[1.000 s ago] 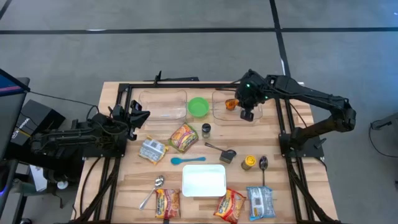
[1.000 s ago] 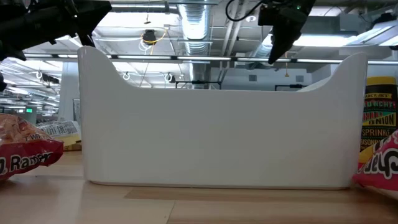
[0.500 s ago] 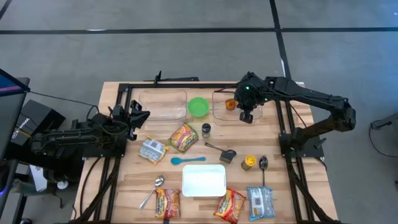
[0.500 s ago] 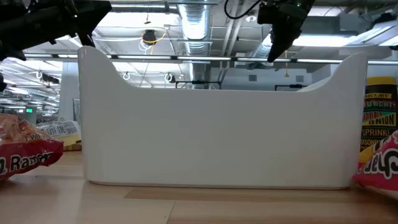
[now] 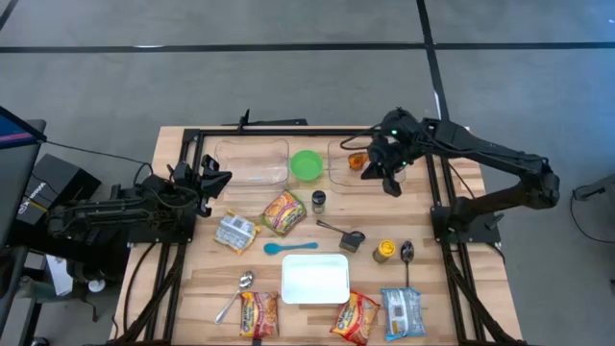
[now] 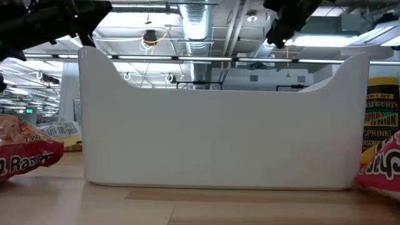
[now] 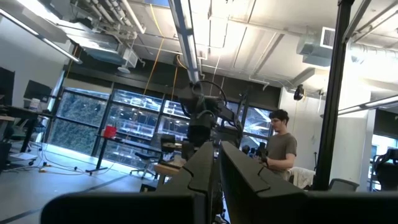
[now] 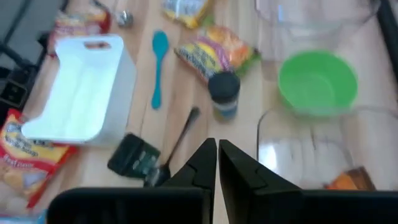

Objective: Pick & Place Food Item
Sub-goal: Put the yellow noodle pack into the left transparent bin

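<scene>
An orange food item (image 5: 357,161) lies inside the right clear container (image 5: 338,173) at the table's far side; the right wrist view shows it too (image 8: 352,180). My right gripper (image 5: 393,185) hangs above that container's near right corner, slanting down, shut and empty (image 8: 216,149). At the left edge of the table my left gripper (image 5: 223,180) is also shut and holds nothing (image 7: 217,155). Ramen packets (image 5: 283,211) and a white tray (image 5: 315,279) lie on the wood.
A green bowl (image 5: 307,165) stands between two clear containers, the left one (image 5: 252,160) empty. A spice jar (image 5: 318,201), black scoop (image 5: 346,235), blue spoon (image 5: 288,247), yellow jar (image 5: 384,252), metal spoons and more packets (image 5: 356,317) are scattered nearer. A person stands beyond the table.
My right gripper has turned at the wrist, and its fingers have swung a little toward the table's right and near edges, staying shut. The orange food item has stayed in the container.
</scene>
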Robot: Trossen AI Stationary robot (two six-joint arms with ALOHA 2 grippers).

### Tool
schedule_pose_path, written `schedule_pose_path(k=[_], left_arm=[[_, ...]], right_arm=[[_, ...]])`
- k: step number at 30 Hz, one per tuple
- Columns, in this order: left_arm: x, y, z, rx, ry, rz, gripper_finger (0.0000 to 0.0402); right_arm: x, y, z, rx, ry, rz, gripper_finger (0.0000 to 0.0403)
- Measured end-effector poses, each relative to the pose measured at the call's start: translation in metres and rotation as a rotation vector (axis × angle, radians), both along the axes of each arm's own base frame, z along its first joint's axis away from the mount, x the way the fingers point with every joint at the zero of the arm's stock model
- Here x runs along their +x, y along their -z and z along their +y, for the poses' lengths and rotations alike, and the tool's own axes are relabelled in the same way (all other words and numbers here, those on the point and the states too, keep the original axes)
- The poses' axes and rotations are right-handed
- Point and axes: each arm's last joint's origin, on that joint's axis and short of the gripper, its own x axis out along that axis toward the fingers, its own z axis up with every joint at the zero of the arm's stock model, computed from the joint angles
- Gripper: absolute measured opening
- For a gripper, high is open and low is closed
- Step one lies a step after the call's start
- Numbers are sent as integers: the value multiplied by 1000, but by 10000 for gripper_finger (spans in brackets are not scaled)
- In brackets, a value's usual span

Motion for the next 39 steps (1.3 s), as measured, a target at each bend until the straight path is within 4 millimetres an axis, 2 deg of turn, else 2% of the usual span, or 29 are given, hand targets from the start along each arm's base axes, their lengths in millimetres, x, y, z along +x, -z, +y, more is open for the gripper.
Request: schedule_pose_path(k=[9,15,27,33,39], left_arm=[[0,0,0,0,0,0,21],[2,2,0,-4,0,16,21],[12,6,2,-10,0,114,21],[33,-7,-1,-45,61,297,21],[54,-12,-7,-71,117,477,21]], right_arm=[[-35,27,3,-56,66,-134,13],[-47,36,7,-46,124,-242,13],[-45,57,15,-4,120,-263,13],[-43,64,16,-26,98,-287,13],[-43,64,16,-34,96,-288,13]])
